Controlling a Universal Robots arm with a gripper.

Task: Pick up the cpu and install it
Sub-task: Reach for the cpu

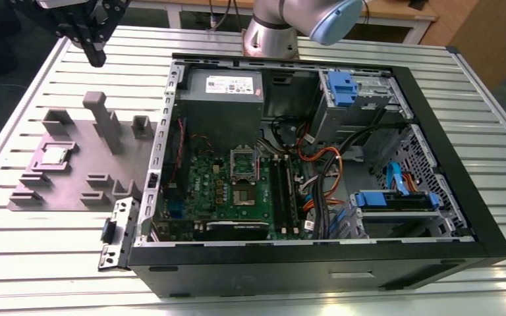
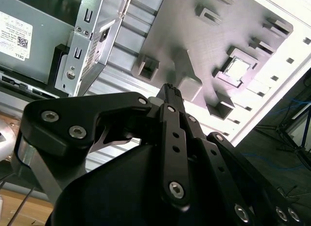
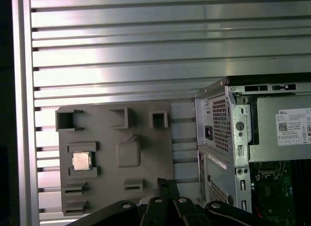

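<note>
One big silver counter [image 1: 464, 85] with long grooves carries everything. The biggest thing on it is a black computer case [image 1: 323, 276]. It lies open and takes up the middle of the picture and the exterior view's right.

Inside the case, a grey metal box [image 1: 222, 108] sits at the far end. A green board [image 1: 205, 191] lies flat nearer the front, with a silver socket frame [image 1: 244, 172] on it.

A flat grey plate [image 1: 77, 187] with blocks and pockets lies on the counter just beside the case, on the exterior view's left. The robot arm [image 1: 275, 33] stands at the top middle of the exterior view.

The black gripper [image 1: 97, 58] hangs in the upper left of the exterior view. It points down over the far end of the grey plate. Its fingers are pressed together, and it holds nothing.

The cpu [image 1: 55, 155] sits in a square pocket of the grey plate, at the middle left of the exterior view. In that view it is lower than the gripper and a little more to the exterior view's left. The two are well apart and do not touch.

The second wrist view shows the cpu [image 2: 237, 69] in its pocket, away from the gripper [image 2: 170, 89]. The first wrist view shows the same cpu [image 3: 81, 161] and gripper [image 3: 167, 183] apart.

The cpu lies flat with its shiny metal top facing up. It is square, so no side is longer. Its sides run along the sides of the pocket.
</note>
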